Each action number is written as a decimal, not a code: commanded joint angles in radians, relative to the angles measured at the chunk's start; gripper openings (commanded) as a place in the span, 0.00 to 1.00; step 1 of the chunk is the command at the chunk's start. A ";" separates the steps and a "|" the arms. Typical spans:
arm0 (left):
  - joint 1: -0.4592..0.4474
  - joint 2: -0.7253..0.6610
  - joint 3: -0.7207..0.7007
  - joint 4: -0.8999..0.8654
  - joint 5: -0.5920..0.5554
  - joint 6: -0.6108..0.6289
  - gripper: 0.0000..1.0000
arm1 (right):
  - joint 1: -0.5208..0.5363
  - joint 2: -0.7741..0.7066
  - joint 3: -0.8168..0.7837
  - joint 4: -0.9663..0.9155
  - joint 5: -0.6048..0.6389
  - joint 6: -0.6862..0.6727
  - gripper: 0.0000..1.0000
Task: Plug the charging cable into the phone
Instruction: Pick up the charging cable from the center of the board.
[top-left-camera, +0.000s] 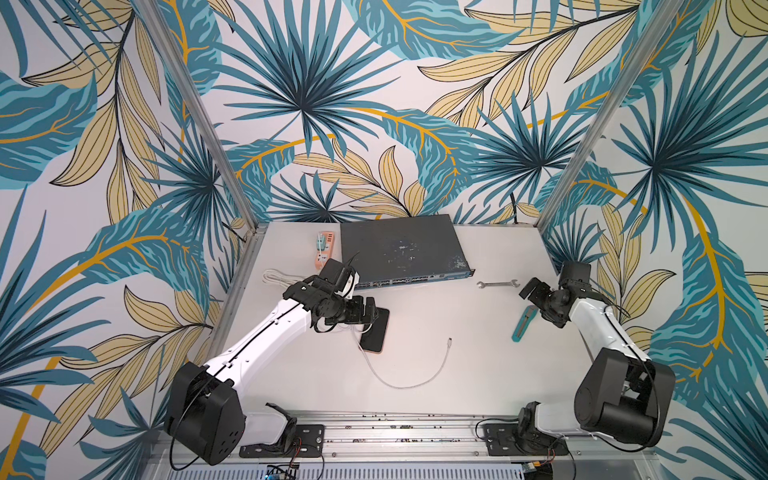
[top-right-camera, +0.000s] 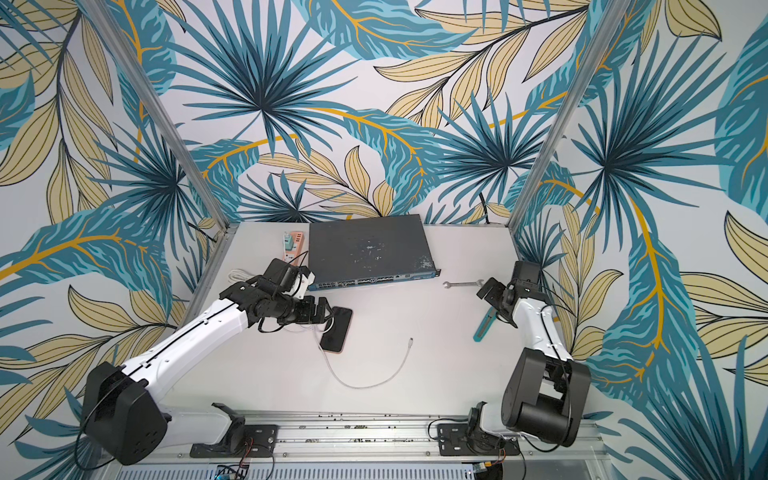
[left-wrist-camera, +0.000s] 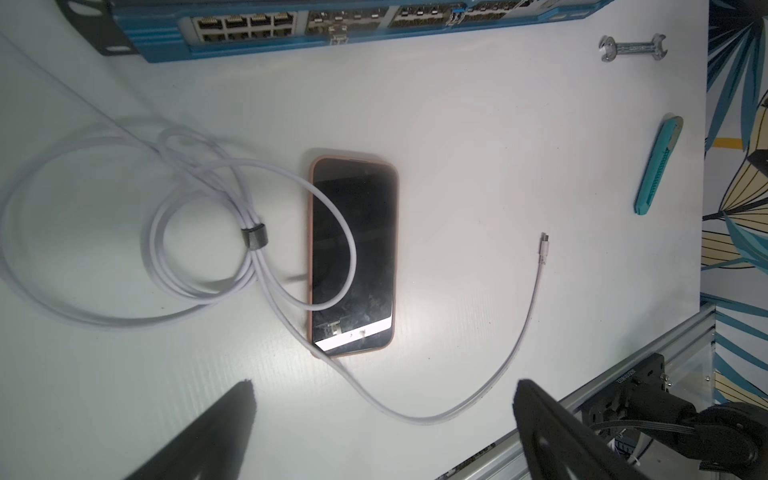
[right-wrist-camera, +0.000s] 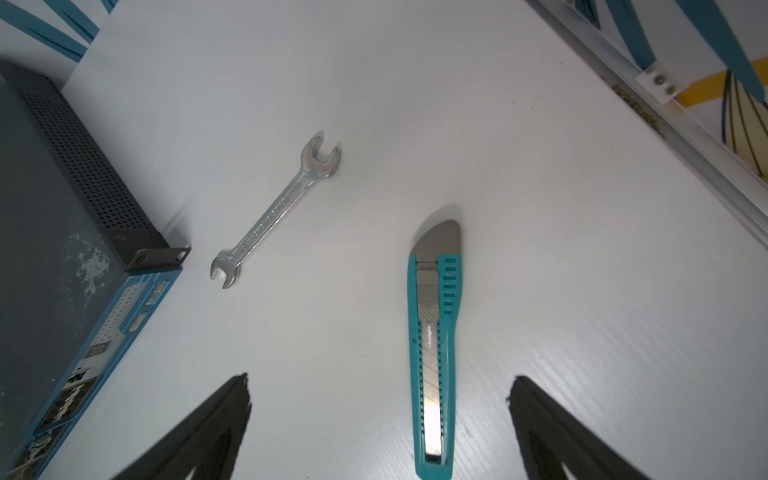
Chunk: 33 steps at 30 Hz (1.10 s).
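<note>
The charging cable (top-left-camera: 400, 387) lies on the white table (top-left-camera: 478, 374). In both top views it sweeps in a slack arc from the near end of the phone (top-left-camera: 377, 337) round to the right, where its plug (top-left-camera: 450, 340) rests on bare table, apart from the phone and unplugged. The phone lies flat, left of centre, screen up. The left gripper (top-left-camera: 369, 312) hangs over the phone's far end, a fair place from which to steady it, I judge. The right gripper (top-left-camera: 528, 289) is well off to the right, above a teal knife (top-left-camera: 523, 324) and near a wrench (top-left-camera: 498, 284). A dark network switch (top-left-camera: 403, 249) sits at the far edge beside a pink power strip (top-left-camera: 324, 249).

From the left wrist, the left gripper's fingers (left-wrist-camera: 224, 424) stand wide apart with nothing between them. The cable's spare length is coiled left of the phone and bound by a dark clip (left-wrist-camera: 253, 237). One loop lies across the black screen, so lifting the cable may drag the phone. Writing on the switch's front and on a black mounting plate (left-wrist-camera: 640, 380) is too small to read.

From the right wrist, the right gripper's fingers (right-wrist-camera: 220, 419) are spread wide too, holding nothing. The knife lies on the table below them. The stamped lettering on the wrench and the print on the knife's slider cannot be read.
</note>
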 joint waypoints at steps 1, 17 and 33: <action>0.005 -0.035 -0.027 -0.025 -0.037 0.018 1.00 | 0.059 -0.018 0.007 -0.135 -0.002 -0.020 1.00; 0.002 -0.098 -0.092 -0.003 -0.072 -0.024 1.00 | 0.411 -0.071 -0.022 -0.217 0.007 0.109 0.93; -0.043 -0.116 -0.157 0.038 -0.069 -0.073 1.00 | 0.704 -0.031 -0.146 -0.138 -0.013 0.265 0.72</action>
